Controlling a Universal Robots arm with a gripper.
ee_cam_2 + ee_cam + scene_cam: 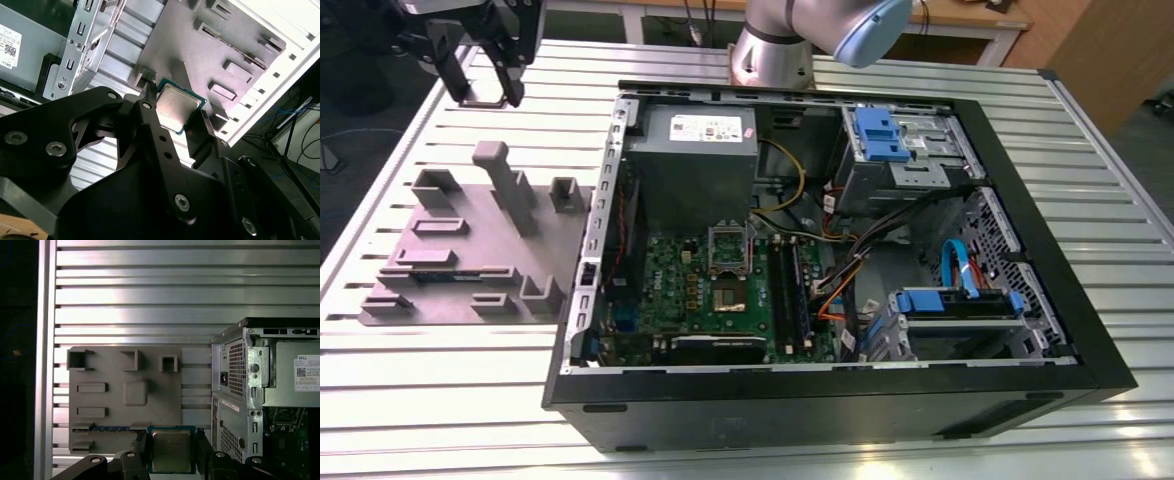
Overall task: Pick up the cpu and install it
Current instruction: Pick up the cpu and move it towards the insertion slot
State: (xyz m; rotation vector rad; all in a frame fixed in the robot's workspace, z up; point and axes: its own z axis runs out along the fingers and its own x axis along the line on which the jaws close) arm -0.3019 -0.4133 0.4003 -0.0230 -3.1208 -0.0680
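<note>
In both wrist views the cpu (171, 451) (178, 107), a small square chip with a pale metal top and a green rim, sits between my gripper's (171, 446) (178, 111) black fingers, which are shut on its two opposite edges. The exterior view has the gripper (487, 92) high over the table at the far left, above the back end of the grey fixture plate (467, 250) and outside the open computer case (854, 400). The green motherboard (680, 290) lies inside the case, with its dark socket and metal frame near the middle.
The grey fixture plate (125, 390) (215, 50) carries several raised blocks and slots. In the case are a grey power supply box (694, 160), blue drive brackets (881, 135) and bundled cables (854, 265). The arm's base (774, 55) stands behind the case on the slatted metal table (440, 420).
</note>
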